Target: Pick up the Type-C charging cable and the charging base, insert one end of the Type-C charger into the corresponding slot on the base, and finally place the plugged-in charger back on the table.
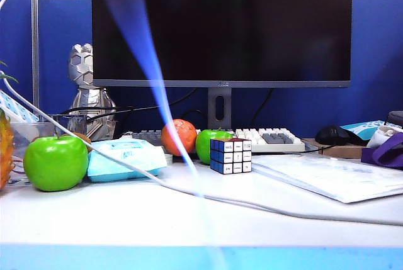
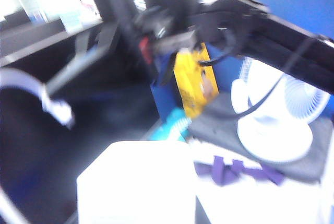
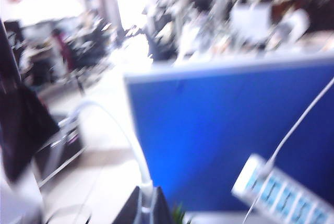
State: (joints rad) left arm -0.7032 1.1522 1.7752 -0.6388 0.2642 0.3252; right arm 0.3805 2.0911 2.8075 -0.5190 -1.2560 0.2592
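Exterior: neither tool visible; puzzle cube (image 1: 231,155), green apple (image 1: 55,162) and wipes pack (image 1: 124,158) on the tabletop (image 1: 126,219), thick cord (image 1: 264,207) running across. Left wrist, blurred: left tool grasping the charging base (image 2: 136,185), cable plug (image 2: 58,110) hanging near, apart. Right wrist, blurred: right tool (image 3: 145,205) clenched on the Type-C charging cable (image 3: 122,135), arching upward.
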